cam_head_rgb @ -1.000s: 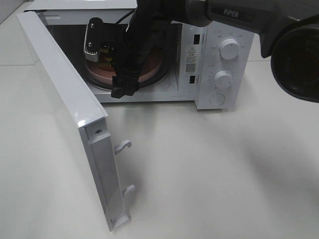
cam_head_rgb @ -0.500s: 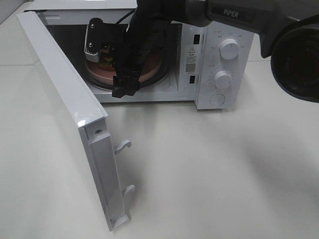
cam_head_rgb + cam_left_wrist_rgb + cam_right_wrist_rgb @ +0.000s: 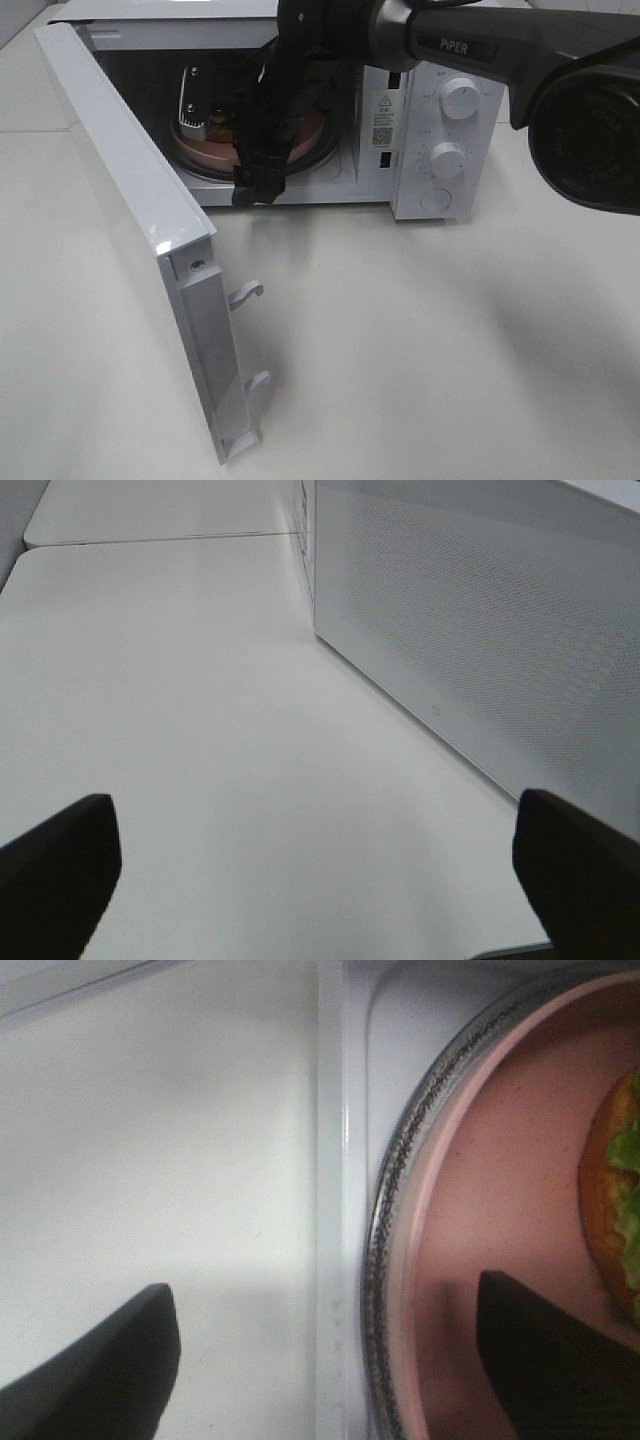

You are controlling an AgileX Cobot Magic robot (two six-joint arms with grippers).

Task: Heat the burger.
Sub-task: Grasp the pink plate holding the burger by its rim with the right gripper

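Counter (image 3: 450, 350), white, carries a white microwave (image 3: 420, 130) with its door (image 3: 130, 200) swung wide open. My right arm (image 3: 560, 50) reaches into the cavity; the only writing I can read on it is "PiPER". The sticker (image 3: 384, 115) on the oven front shows a warning triangle and a QR code, print too small to read, as are the marks round the two knobs (image 3: 459, 97). Inside, a pink plate (image 3: 500, 1210) sits on the glass turntable (image 3: 395, 1240). The burger (image 3: 615, 1190) lies on the plate. Right gripper (image 3: 320, 1350): spread wide, holding nothing, one finger over the plate, the other over the white counter in front of the oven. The burger lies outside the gap, beside the plate-side finger. Left gripper (image 3: 320, 880): fully spread, empty, above bare counter beside the door's outer face.
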